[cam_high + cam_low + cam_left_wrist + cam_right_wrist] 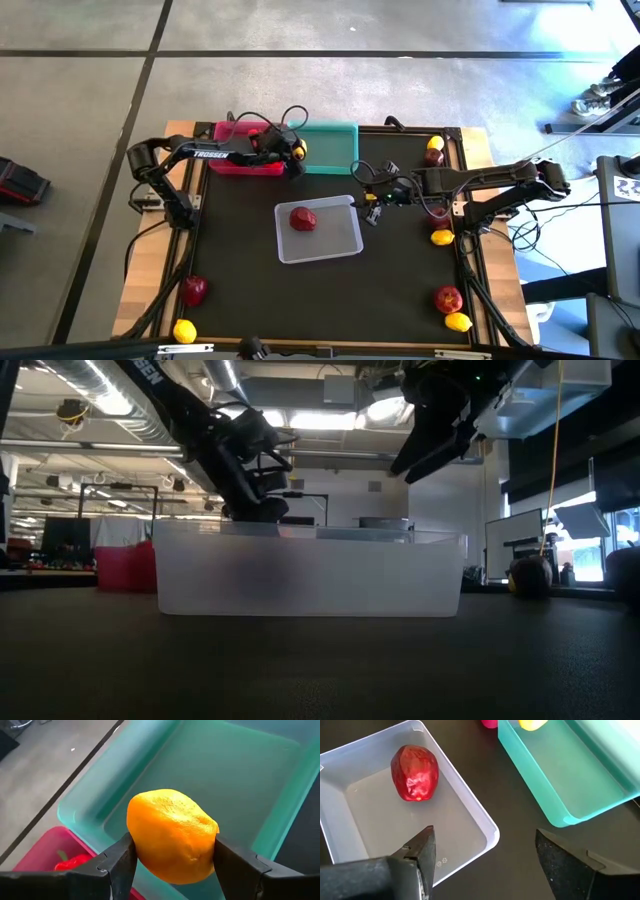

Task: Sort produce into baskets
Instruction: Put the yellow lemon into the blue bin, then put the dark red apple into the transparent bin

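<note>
Lemon (pixel 298 150), seen from above, sits clamped in the left gripper (pixel 291 151) at the seam between the pink basket (pixel 232 163) and the teal basket (pixel 332 147); the right gripper (pixel 374 206) hangs just off the clear basket's (pixel 340 247) corner, an apple (pixel 303 218) lying well inside that tray.

Low view: both arms hang above the clear basket (pixel 310 575); little more can be told there.

Left wrist view: the fingers (pixel 118 862) are closed on the lemon (pixel 171 834) across its short axis, its long axis lying crosswise between them; the teal basket (pixel 240 780) lies directly beneath and ahead, probably far enough over for a drop; a red pepper (pixel 72 862) shows in the pink basket (pixel 40 857) to one side.

Right wrist view: fingers (pixel 422 855) spread wide, empty; the apple (pixel 415 773) lies ahead of them.
</note>
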You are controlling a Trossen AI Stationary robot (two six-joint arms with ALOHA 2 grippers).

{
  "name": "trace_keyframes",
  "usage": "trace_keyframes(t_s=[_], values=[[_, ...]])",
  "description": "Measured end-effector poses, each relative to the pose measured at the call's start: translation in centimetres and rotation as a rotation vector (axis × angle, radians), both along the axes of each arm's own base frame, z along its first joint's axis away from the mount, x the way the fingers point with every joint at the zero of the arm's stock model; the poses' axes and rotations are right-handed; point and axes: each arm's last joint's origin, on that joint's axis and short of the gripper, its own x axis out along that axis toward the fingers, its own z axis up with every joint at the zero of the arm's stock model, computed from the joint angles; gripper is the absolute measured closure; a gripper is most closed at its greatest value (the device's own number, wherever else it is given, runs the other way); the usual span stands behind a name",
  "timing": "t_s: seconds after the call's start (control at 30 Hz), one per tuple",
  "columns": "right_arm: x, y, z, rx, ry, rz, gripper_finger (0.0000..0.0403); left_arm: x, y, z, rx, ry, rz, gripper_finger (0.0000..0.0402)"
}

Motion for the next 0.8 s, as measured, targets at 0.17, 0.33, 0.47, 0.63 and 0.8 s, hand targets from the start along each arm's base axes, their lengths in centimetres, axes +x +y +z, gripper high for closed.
trace_keyframes(t_s=[0.17,0.33,0.47,0.63,0.8], values=[[-0.1,0.0,-0.1,0.005,0.012,-0.006,0.0137,-0.1,-0.1,-0.1,-0.018,0.004,0.015,0.0141],[-0.1,0.0,-0.1,0.006,0.011,-0.008,0.0137,-0.2,-0.1,-0.3,-0.03,0.022,0.017,0.0096],[-0.1,0.0,-0.1,0.006,0.011,-0.008,0.0137,-0.2,-0.3,0.2,-0.022,0.008,0.011,0.0086],[-0.2,-0.1,-0.1,0.01,0.015,-0.038,0.0137,-0.9,-0.8,2.2,0.002,-0.041,0.009,0.0085],[-0.8,-1.4,0.5,-0.004,0.071,-0.143,0.0137,-1.8,-1.8,5.1,0.025,-0.12,0.009,0.0084]])
